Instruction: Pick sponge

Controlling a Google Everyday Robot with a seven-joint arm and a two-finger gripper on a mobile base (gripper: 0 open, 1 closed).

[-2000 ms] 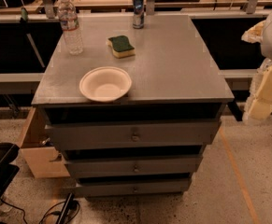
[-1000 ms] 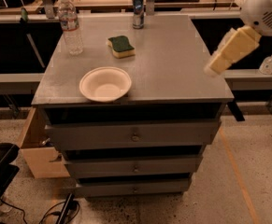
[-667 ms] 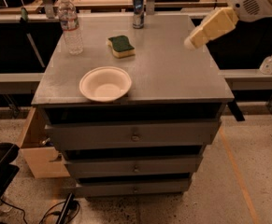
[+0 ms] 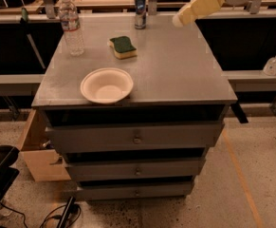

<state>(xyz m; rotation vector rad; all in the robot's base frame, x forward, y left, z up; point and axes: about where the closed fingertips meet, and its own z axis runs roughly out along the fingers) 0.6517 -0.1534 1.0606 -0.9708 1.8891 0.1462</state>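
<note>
The sponge [image 4: 123, 47], yellow foam with a dark green top, lies flat on the grey cabinet top [image 4: 175, 70], toward the back and left of centre. My gripper [image 4: 181, 18] with pale yellow blocky pads reaches in from the upper right and hangs above the back right part of the top. It is well to the right of the sponge and apart from it, with nothing in it.
A white bowl [image 4: 106, 85] sits near the front left edge. A clear water bottle [image 4: 71, 25] stands at the back left and a drink can [image 4: 139, 4] at the back centre. A small bottle [image 4: 273, 64] stands on the right ledge. Drawers are below.
My gripper has risen from low at the cabinet's right side and moved left and toward the back, over the top and closer to the sponge. The objects on the top have not moved.
</note>
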